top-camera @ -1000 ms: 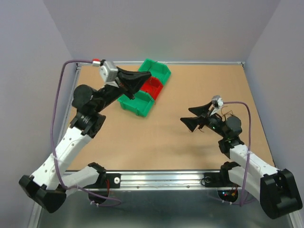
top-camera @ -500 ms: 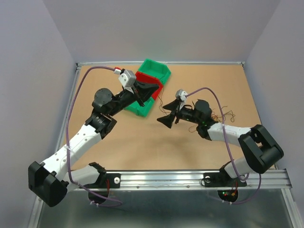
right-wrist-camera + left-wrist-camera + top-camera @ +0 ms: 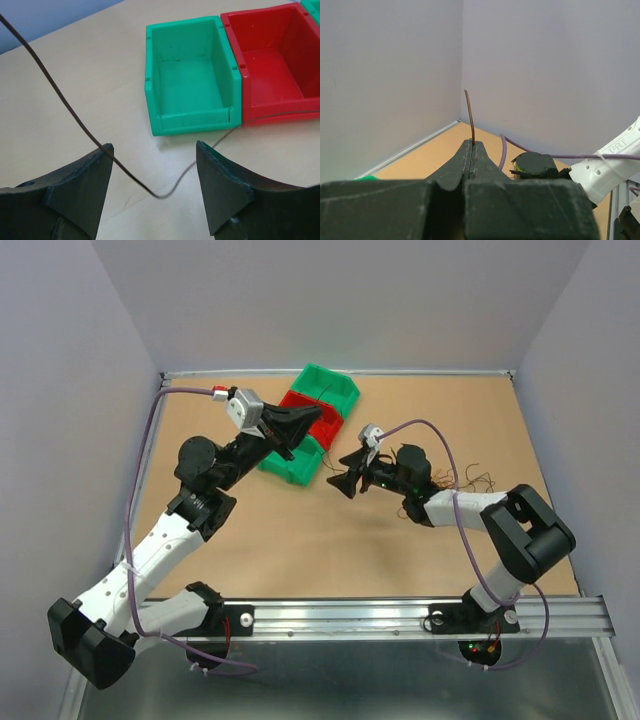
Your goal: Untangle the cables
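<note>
Change, right arm: swung across from lower right toward frame centre within the last second; right gripper (image 3: 347, 476) now just right of the bins, jaws narrowing from widest but still well apart, nothing pinched yet.
Change, left arm: pulled back slightly to upper left of centre; left gripper (image 3: 471, 145) clamped fully closed on one thin brown wire (image 3: 469, 112), end standing up from the tips.
Meaning for task: likely a strand being stretched between the two arms for separation; right jaws straddling the dark strand (image 3: 65, 107), which dips between both fingers in the wrist view, so a second grip looks imminent, not made.
Table (image 3: 300, 550): one, tan, filling mid-frame.
Arms: two.
Bins: three seen from above, upper centre; green bin (image 3: 187, 82) and red bin (image 3: 272, 57) side by side in the right wrist view, both with nothing inside.
Cables: one strand held; loose tangle (image 3: 470, 480) on the table at right of centre, strand count too fine to tell.
</note>
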You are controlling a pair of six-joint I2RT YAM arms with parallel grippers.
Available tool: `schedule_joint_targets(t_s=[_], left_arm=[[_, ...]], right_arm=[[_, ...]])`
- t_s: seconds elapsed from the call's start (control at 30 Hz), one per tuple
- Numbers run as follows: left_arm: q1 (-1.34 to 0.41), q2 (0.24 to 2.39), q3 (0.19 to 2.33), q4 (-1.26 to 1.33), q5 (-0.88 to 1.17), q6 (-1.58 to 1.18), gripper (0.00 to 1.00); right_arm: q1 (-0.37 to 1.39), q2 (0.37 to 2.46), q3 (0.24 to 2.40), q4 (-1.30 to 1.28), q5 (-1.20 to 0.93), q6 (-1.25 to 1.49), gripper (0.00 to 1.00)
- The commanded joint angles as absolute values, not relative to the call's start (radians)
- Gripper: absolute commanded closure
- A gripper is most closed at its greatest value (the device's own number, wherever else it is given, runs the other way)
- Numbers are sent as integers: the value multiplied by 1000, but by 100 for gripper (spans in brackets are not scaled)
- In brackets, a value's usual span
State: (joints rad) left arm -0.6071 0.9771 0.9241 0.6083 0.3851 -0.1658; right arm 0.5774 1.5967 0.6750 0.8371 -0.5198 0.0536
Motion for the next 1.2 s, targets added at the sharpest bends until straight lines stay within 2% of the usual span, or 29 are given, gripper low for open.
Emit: schedule_joint_targets(t_s=[0.0, 0.03, 0.1, 0.13, 0.23, 0.37, 0.47, 0.57, 0.77, 1.03, 1.17], left_arm=[[-609, 977, 922, 649, 373, -167, 100], [-609, 979, 923, 647, 371, -166, 100], [-609, 986, 925, 649, 370, -166, 100], [-609, 988, 925, 647, 361, -164, 100], [-609, 992, 925, 640, 287, -149, 100], [-594, 1032, 931, 638, 111, -117, 100], [-566, 1087, 939, 656, 77, -89, 100], [-560, 1230, 966, 663, 55, -52, 100], [-535, 1481, 1103, 563, 116, -64, 100], [-526, 1635, 1207, 438, 274, -57, 100], [-509, 1689, 1285, 336, 328, -26, 83]], right_arm=[[592, 1608, 742, 882, -534, 29, 28], [592, 1609, 744, 887, -538, 29, 30], [595, 1611, 750, 890, -538, 32, 47], [597, 1612, 752, 888, -549, 32, 70], [601, 1591, 739, 890, -563, 35, 99], [603, 1492, 677, 888, -598, 44, 100], [604, 1408, 618, 884, -627, 84, 99], [606, 1260, 581, 844, -623, 133, 99], [604, 1094, 601, 652, -491, 247, 100], [606, 999, 681, 560, -309, 314, 100], [604, 997, 753, 506, -226, 302, 100]])
